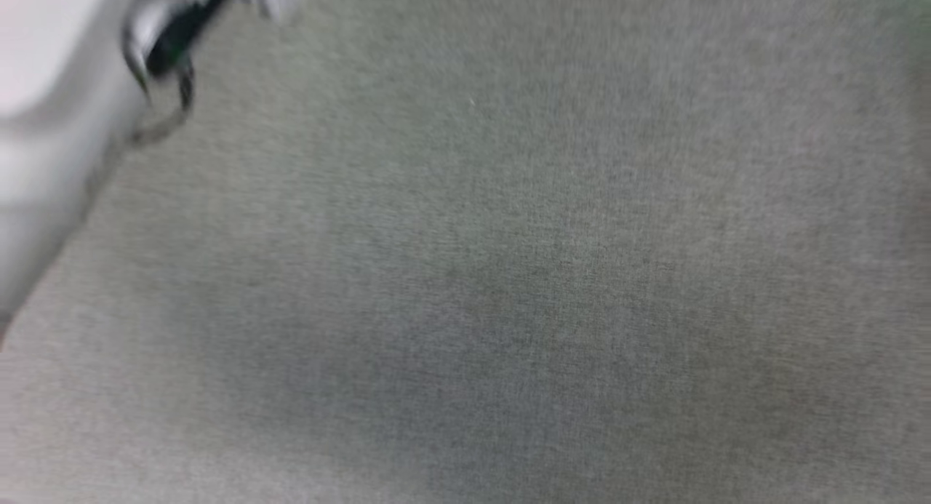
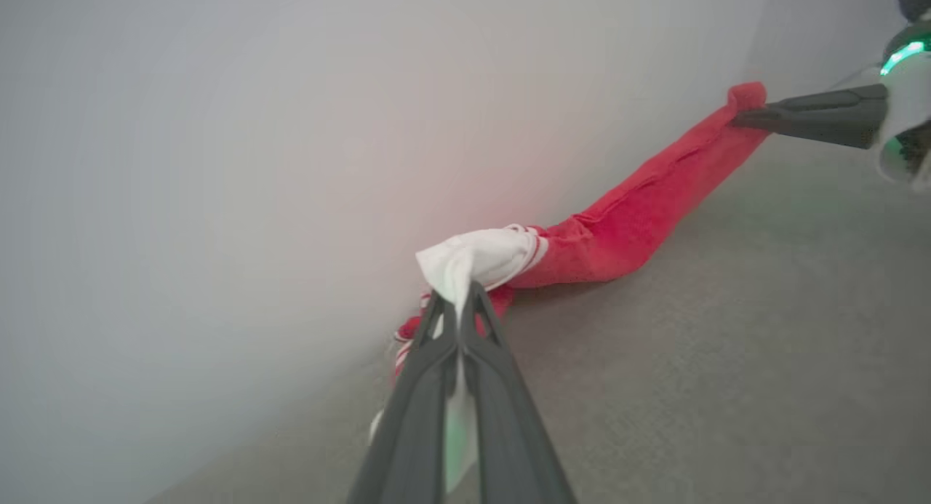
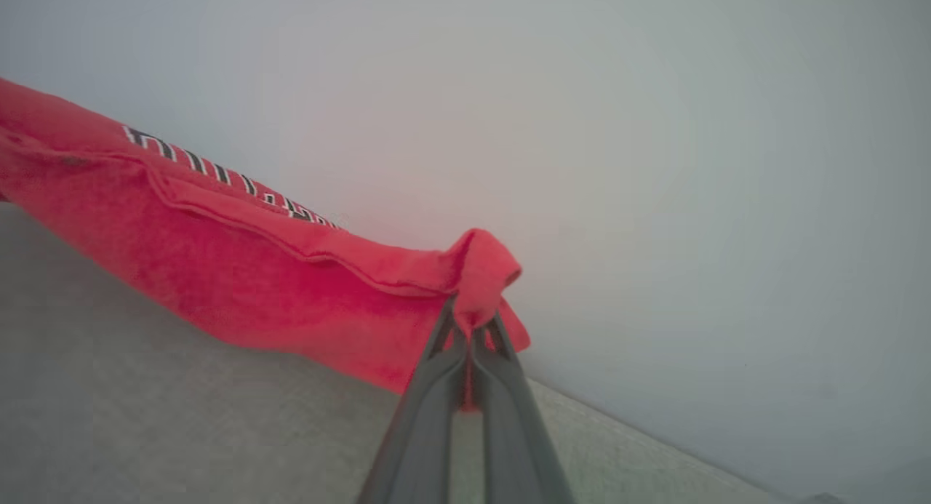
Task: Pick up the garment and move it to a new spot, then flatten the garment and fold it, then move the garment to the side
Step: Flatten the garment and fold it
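**Garment (image 2: 625, 228) held stretched between left gripper (image 2: 457, 289) and right gripper (image 3: 471, 322)**

In the left wrist view the two dark fingers of the left gripper are pressed together on a white part (image 2: 480, 260) of the garment. A fold of white cloth stands out above the tips, and more cloth hangs between the fingers. From this grip the red body of the garment runs as a long, twisted band toward 2 o'clock. Its far end is pinched there by the right gripper, which comes in from 3 o'clock with its jaws closed on the red edge.

In the right wrist view the fingers of the right gripper are clenched on a small bunch of red cloth at the centre. The garment goes from there toward 9 o'clock. A row of black letters (image 3: 225, 173) with white outlines shows along its upper fold, at about 10 o'clock.

The garment sags in the middle, close over a grey woven surface (image 2: 727, 344). I cannot tell if it touches this surface. Behind it is a pale wall (image 2: 218, 162).

The head view is blurred. It shows the grey surface, and at 10 o'clock a pale robot part (image 1: 44, 126) with a dark piece on it.
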Tool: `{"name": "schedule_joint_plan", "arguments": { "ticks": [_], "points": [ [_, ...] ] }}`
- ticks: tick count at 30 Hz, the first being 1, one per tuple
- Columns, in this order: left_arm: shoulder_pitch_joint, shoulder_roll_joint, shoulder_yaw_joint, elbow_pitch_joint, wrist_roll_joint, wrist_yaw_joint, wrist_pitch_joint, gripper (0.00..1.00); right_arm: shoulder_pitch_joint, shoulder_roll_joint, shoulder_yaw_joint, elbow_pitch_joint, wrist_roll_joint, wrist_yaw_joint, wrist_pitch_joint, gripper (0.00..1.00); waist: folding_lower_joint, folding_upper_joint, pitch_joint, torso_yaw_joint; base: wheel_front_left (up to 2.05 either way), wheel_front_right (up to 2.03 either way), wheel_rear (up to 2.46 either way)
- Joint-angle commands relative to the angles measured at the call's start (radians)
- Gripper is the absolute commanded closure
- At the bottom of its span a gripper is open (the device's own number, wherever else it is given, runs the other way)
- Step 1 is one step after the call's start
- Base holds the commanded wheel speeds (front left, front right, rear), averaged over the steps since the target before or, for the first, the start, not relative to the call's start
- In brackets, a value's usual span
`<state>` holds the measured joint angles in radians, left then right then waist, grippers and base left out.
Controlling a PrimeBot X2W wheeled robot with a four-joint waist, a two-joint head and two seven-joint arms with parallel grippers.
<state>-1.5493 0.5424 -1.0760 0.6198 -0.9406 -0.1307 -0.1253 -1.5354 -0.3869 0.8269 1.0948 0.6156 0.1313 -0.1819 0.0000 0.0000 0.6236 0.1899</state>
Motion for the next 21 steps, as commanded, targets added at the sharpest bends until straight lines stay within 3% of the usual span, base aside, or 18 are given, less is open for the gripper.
{"name": "schedule_joint_plan", "arguments": {
  "ticks": [1,11,15,21],
  "points": [
    [0.041,0.016,-0.020,-0.027,-0.030,0.002,0.010,1.00,0.051,-0.023,0.009,-0.027,0.032,-0.001,0.010,1.00,0.0000,0.0000,-0.133,0.028,0.00,0.00,0.00],
    [0.325,0.196,-0.161,-0.316,-0.196,0.012,0.138,1.00,0.440,-0.198,0.009,-0.303,0.230,-0.001,0.065,1.00,0.0000,0.0000,-0.315,0.010,0.00,0.00,0.00],
    [0.469,0.252,-0.180,-0.453,-0.224,0.069,0.149,1.00,0.609,-0.254,-0.027,-0.386,0.272,-0.001,0.073,1.00,0.0000,0.0000,-0.367,0.007,0.00,0.00,0.00],
    [0.666,0.333,-0.194,-0.643,-0.223,0.191,0.152,1.00,0.842,-0.319,-0.097,-0.522,0.279,-0.001,0.082,1.00,0.0000,0.0000,-0.412,0.001,0.00,0.00,0.00]
  ]
}}
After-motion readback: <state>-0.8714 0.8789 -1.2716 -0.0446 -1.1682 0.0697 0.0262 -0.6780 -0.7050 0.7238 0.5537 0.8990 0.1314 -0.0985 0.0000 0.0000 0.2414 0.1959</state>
